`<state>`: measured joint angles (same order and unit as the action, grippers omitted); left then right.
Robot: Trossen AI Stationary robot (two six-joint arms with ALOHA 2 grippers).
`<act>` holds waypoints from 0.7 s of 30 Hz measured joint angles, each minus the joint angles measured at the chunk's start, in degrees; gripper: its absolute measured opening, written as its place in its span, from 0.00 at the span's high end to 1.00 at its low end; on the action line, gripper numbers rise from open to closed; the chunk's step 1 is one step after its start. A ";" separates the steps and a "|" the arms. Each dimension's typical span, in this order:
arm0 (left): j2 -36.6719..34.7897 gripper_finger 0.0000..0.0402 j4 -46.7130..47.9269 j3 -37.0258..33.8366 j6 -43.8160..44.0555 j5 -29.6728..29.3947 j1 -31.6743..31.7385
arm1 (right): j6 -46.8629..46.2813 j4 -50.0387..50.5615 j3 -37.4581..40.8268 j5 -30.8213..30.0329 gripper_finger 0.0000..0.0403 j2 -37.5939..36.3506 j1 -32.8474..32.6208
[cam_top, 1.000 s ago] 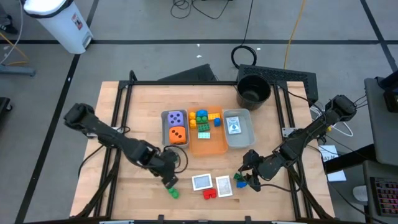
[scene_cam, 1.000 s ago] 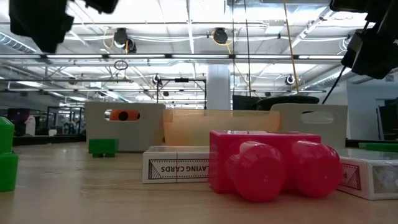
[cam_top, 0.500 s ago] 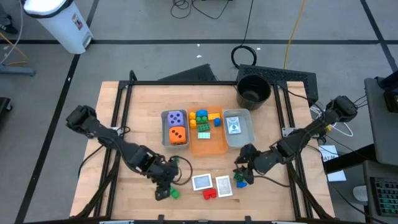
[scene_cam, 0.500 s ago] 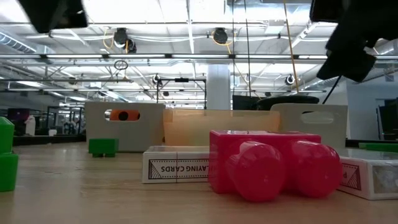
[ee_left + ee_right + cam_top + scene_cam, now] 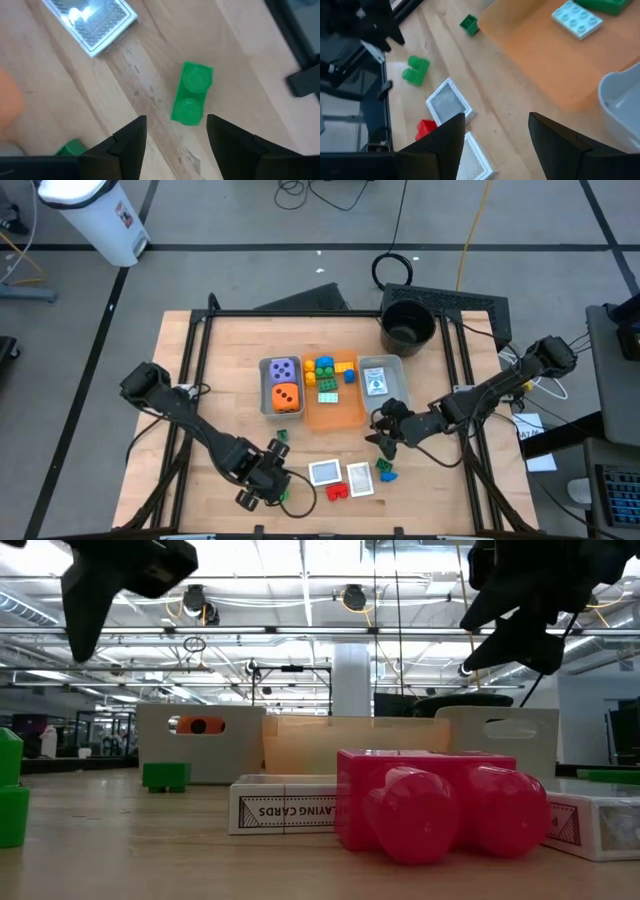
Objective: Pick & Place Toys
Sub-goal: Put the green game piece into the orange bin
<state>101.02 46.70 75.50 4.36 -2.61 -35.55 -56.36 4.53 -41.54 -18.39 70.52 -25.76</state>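
A green two-stud brick (image 5: pixel 192 99) lies flat on the table near its front edge. My left gripper (image 5: pixel 266 488) hangs open right above it, pointing steeply down, with its fingers (image 5: pixel 131 142) short of the brick and nothing between them. My right gripper (image 5: pixel 383 440) is open and bare too, near the orange tray's (image 5: pixel 340 418) front right corner. Loose on the wood are a small green brick (image 5: pixel 281 436), two cards (image 5: pixel 323 472), a red brick (image 5: pixel 337 491) and a green and blue brick pair (image 5: pixel 386 470). Bricks fill the orange tray's far end.
A grey tray (image 5: pixel 268 402) holds a purple die (image 5: pixel 284 369) and an orange die (image 5: pixel 286 395). Another grey tray (image 5: pixel 398 395) holds a card. A black bucket (image 5: pixel 408 325) stands at the far right. Black frame rails run along the table's left and right sides.
My left gripper has gone toward the table's near edge and down, rolling about its own axis, and now stands over the green two-stud brick. My right gripper has gone left and toward the far edge, away from the green and blue bricks, which stay put.
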 joint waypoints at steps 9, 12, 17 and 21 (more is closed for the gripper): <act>4.72 0.47 -1.84 -0.02 -2.87 3.16 0.24 | -1.46 0.05 -0.02 -1.14 0.47 0.00 -0.02; 5.97 0.47 -2.43 -0.04 -4.50 4.27 -0.13 | -1.46 0.08 -0.02 -1.13 0.47 0.00 -0.02; 7.73 0.47 -3.53 -0.07 -4.85 4.25 -0.65 | -1.39 0.26 -0.02 -1.11 0.47 0.00 -0.02; 9.51 0.47 -3.71 -0.07 -6.26 3.89 -0.94 | -1.30 0.29 -0.02 -1.13 0.47 0.00 -0.04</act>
<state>110.53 42.99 75.44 -1.90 1.28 -36.49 -57.67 4.82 -41.56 -19.53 70.52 -25.80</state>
